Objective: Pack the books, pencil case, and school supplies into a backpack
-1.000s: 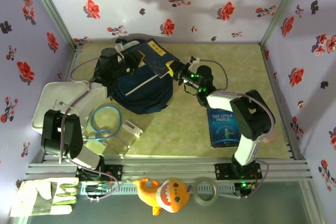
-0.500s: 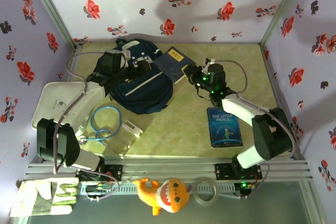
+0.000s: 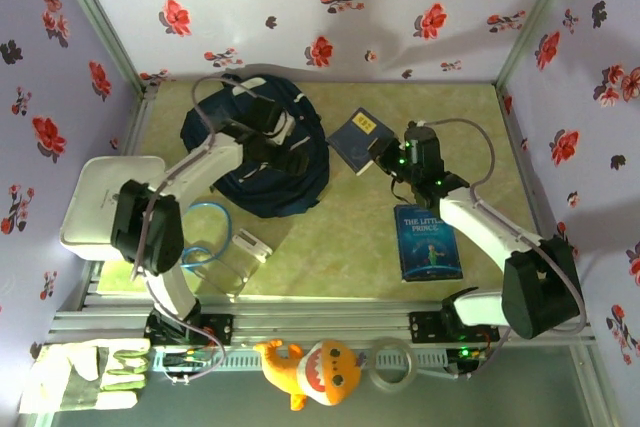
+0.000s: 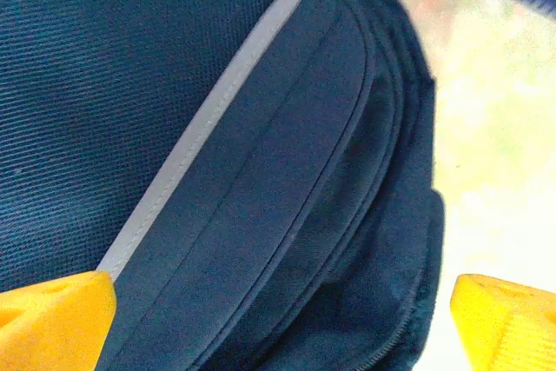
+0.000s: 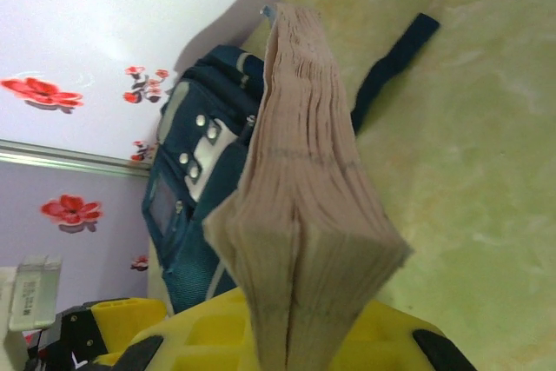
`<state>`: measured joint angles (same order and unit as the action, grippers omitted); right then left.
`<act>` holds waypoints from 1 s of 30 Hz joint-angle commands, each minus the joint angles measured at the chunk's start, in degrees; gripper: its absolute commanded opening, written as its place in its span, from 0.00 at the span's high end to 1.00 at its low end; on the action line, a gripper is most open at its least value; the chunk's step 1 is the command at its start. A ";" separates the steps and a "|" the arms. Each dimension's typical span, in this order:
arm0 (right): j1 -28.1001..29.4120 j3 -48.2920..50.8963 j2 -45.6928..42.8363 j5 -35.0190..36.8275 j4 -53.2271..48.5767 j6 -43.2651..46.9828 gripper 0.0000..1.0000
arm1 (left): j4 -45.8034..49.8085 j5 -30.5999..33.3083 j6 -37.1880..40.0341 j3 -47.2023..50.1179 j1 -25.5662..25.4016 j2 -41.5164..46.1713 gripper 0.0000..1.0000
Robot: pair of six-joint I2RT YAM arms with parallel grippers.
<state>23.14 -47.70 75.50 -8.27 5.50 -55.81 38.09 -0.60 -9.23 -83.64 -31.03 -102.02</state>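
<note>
The navy backpack (image 3: 250, 172) lies at the back left of the table. My left gripper (image 3: 291, 155) hovers open just above its front, and its yellow fingertips (image 4: 52, 319) straddle dark fabric (image 4: 287, 171) with a white trim line, gripping nothing. My right gripper (image 3: 384, 154) is shut on a navy book with a yellow strip (image 3: 360, 135), held off the table to the right of the backpack. In the right wrist view the book's page edges (image 5: 304, 206) stand up from the jaws, with the backpack (image 5: 187, 188) behind. The Little Prince book (image 3: 428, 242) lies flat at the right.
A white tray (image 3: 100, 197) sits at the left edge. A blue looped cord (image 3: 200, 232) and a small white item (image 3: 252, 244) lie in front of the backpack. A glove (image 3: 85, 375), a plush shark (image 3: 310, 372) and a tape roll (image 3: 392, 365) sit beyond the front rail.
My left gripper has moved a little to the right over the backpack. My right gripper has drawn the book away from over the backpack, to the right.
</note>
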 commanded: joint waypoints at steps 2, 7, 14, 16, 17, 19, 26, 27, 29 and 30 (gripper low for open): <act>-0.55 0.07 -0.77 2.07 0.08 1.25 0.98 | 8.38 9.73 7.00 -6.67 -2.72 -5.27 0.08; -0.55 -0.21 0.24 1.73 0.30 0.79 0.98 | 10.83 11.48 9.73 -11.20 -3.49 -11.42 0.27; -0.55 -0.02 0.61 2.03 0.53 0.79 0.98 | 10.78 12.73 10.99 -13.30 -3.88 -14.85 0.45; -0.53 -0.01 0.78 1.95 0.74 0.79 0.98 | 11.12 13.83 11.17 -14.07 -3.94 -15.87 0.51; -0.50 -0.02 0.99 1.86 0.78 0.79 0.98 | 11.35 14.16 11.17 -14.47 -3.87 -16.37 0.53; -0.49 0.03 1.11 1.73 0.92 0.79 0.98 | 12.12 14.44 11.00 -15.35 -3.90 -17.43 0.57; -0.70 0.24 1.08 1.69 1.01 0.86 0.98 | 13.40 15.36 10.21 -17.42 -3.97 -19.60 0.63; -0.71 0.32 0.98 1.77 1.01 0.88 0.98 | 13.49 15.31 10.21 -17.67 -3.98 -19.71 0.62; -0.76 0.42 0.99 1.81 1.09 0.87 0.98 | 13.68 15.29 10.29 -18.01 -3.95 -20.11 0.60; -0.81 0.45 0.94 1.70 1.08 0.84 0.98 | 13.68 15.35 10.33 -18.08 -3.95 -20.22 0.60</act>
<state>22.98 -47.59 76.58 -7.62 3.99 -55.64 50.41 12.47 1.06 -99.77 -35.09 -121.01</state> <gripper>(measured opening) 0.122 0.399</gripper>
